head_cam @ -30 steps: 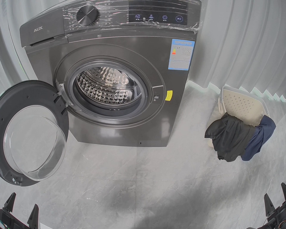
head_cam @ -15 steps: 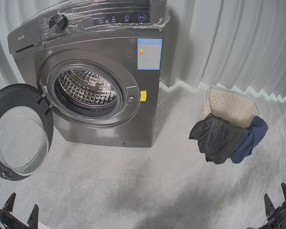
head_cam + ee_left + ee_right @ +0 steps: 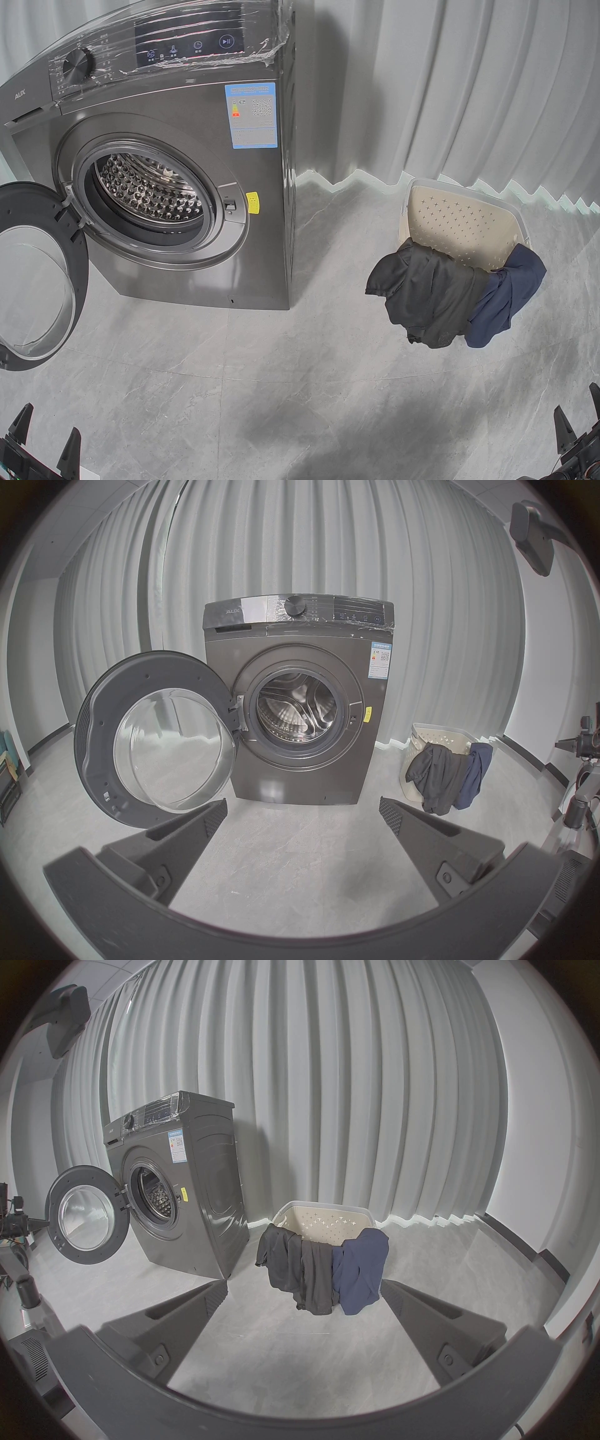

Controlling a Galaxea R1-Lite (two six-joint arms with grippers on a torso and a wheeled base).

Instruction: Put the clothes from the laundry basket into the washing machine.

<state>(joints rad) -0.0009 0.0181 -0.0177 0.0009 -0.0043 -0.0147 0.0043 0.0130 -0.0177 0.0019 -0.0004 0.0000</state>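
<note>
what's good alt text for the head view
A grey washing machine stands at left, door swung open; right of it, a cream laundry basket on the floor has a black garment and a navy garment draped over its rim. The left gripper and right gripper sit open at the bottom corners.

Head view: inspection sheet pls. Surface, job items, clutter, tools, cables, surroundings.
Surface: grey tiled floor.
Job's things: washing machine, door swung open, no clothes seen in drum; basket on the robot's right of it, black garment and navy garment draped over its front rim.
Clutter: nothing seen.
Tools: left tool and right tool open, low, holding nothing.
Cables: nothing seen.
Surroundings: pale curtain behind.
</note>
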